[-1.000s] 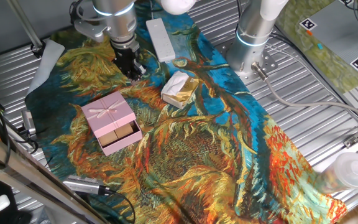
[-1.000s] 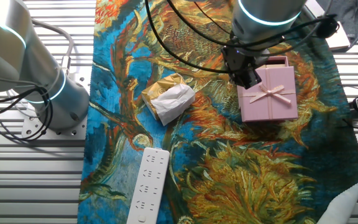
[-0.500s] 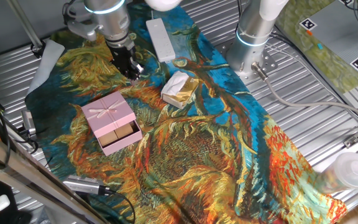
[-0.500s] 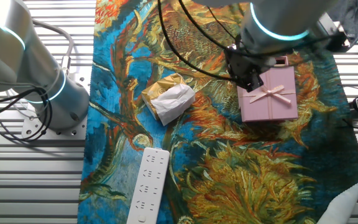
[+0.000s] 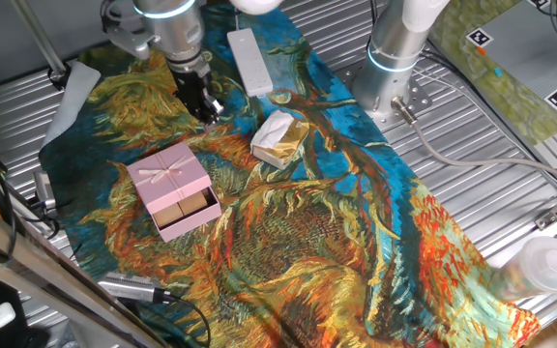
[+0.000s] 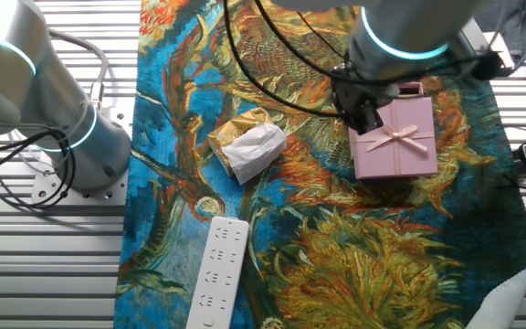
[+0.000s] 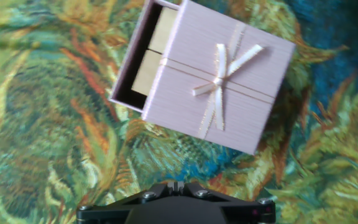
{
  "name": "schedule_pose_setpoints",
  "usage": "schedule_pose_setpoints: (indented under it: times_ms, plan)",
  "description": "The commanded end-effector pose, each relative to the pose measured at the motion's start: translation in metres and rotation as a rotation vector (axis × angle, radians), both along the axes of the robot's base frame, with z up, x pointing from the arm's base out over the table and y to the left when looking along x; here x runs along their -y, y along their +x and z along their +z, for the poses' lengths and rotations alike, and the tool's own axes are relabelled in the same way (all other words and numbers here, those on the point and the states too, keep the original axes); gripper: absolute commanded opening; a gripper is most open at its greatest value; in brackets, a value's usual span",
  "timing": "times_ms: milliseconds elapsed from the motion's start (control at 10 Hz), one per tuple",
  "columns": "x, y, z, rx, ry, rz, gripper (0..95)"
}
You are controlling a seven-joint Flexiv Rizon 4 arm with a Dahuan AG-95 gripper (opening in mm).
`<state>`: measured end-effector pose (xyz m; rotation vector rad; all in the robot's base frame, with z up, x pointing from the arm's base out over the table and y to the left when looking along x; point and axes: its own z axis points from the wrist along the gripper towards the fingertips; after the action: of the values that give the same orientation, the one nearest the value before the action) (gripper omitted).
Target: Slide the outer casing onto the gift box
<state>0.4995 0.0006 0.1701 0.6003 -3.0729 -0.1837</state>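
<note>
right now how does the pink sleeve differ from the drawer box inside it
The outer casing carries a ribbon bow on its closed top; the gift box is open-topped with tan insides. The casing shows fully, while the box only sticks out one end. Both are pale pink outside, lying flat on the painted cloth.

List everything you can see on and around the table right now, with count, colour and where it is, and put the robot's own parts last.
outer casing: one, pale pink with a ribbon bow, on the cloth, slid most of the way over the gift box.
gift box: one, pale pink with tan-brown insides, one end sticking out of the casing.
foil packet: one, white and gold, on the cloth beside the casing, apart from it.
power strip: one, white, at the far end of the cloth.
cloth: one, blue, orange and yellow print, covering the table.
second robot base: one, silver, beside the cloth.
gripper: one, black, above the cloth beyond the casing, holding nothing; jaw state unclear.
</note>
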Motion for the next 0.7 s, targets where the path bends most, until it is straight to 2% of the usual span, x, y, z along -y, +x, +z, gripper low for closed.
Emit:
schedule_pose_setpoints:
  times_ms: [100,600,700]
  plan:
    - [0.0006,0.0005,-0.0001,-0.013,-0.042,-0.069,0.0]
    - [0.0006,0.0005,-0.0001,-0.043,-0.057,-0.177,0.0]
    - [0.0006,0.0005,-0.0001,-0.055,-0.072,-0.221,0.0]
